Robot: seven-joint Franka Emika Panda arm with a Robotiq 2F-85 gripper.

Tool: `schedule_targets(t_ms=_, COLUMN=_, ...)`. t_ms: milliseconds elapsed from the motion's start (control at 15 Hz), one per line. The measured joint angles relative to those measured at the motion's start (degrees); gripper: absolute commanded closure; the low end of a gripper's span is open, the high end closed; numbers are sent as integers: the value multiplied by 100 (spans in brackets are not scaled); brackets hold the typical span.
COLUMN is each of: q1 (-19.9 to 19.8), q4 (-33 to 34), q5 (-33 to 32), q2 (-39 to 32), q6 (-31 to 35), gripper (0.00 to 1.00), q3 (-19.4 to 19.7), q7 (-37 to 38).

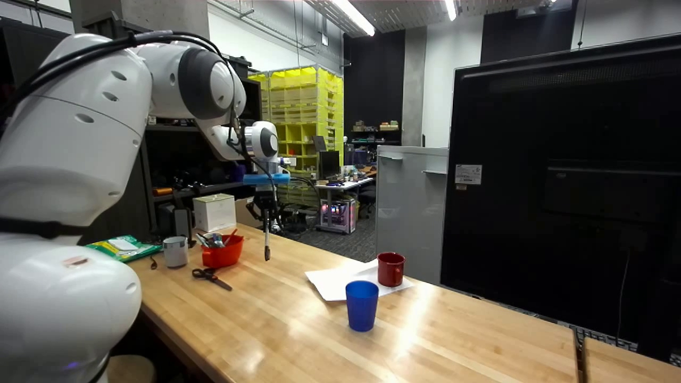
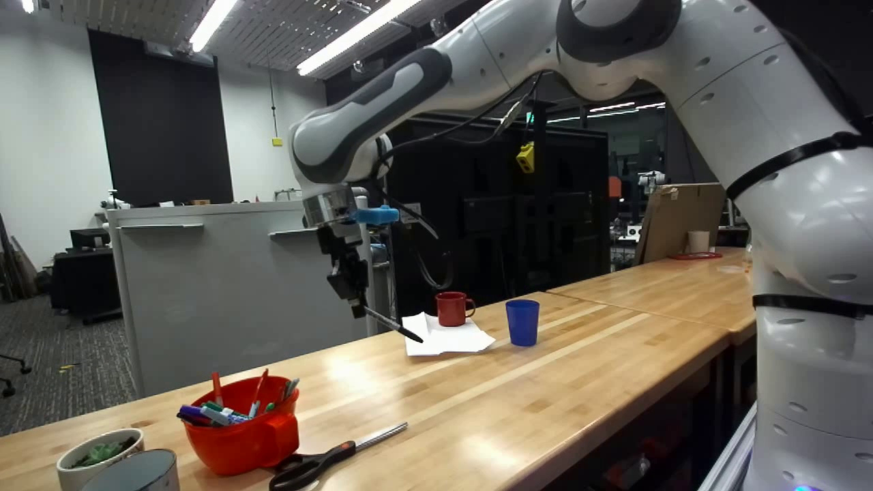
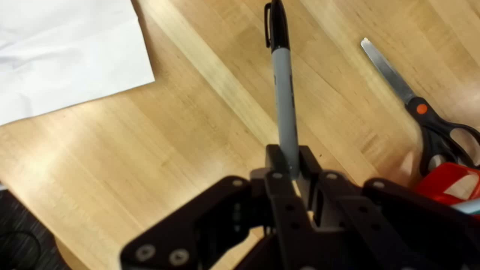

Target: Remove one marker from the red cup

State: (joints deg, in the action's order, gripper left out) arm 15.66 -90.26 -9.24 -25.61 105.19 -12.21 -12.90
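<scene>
The wide red cup (image 1: 221,256) stands on the table with several pens and markers (image 2: 219,414) poking out. It also shows in an exterior view (image 2: 239,447), and its edge shows at the right of the wrist view (image 3: 444,184). My gripper (image 3: 288,159) is shut on a grey marker (image 3: 284,82) with a black cap, gripped near its uncapped end. In both exterior views the gripper (image 1: 267,213) (image 2: 359,310) is apart from the red cup and above the table. The marker (image 2: 393,324) hangs tilted in the air, cap end lowest.
Black-handled scissors (image 2: 320,465) lie beside the red cup. A blue cup (image 1: 362,306) and a dark red mug (image 1: 391,269) stand farther along the table, the mug on white paper (image 1: 332,282). A grey cup (image 1: 175,251) and a plant pot (image 2: 68,470) stand near the red cup.
</scene>
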Motion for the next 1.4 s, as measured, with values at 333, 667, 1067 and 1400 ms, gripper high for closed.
schedule_targets(t_ms=333, q1=-13, q4=-373, q5=103, q2=-221, q6=363, gripper=98, q3=2, q7=208)
schedule_targets(t_ms=667, q1=-20, q4=-658, q5=308, q2=-406, q6=1060, gripper=93, q3=-1, q7=208)
schedule_targets(t_ms=1067, q1=-27, q4=-811, q5=510, q2=-523, q6=1619, gripper=41, q3=-13, q7=201)
schedule_targets(t_ms=1400, q1=-24, q4=-799, q5=522, q2=-451, q6=1871, gripper=5, q3=-67, q7=208)
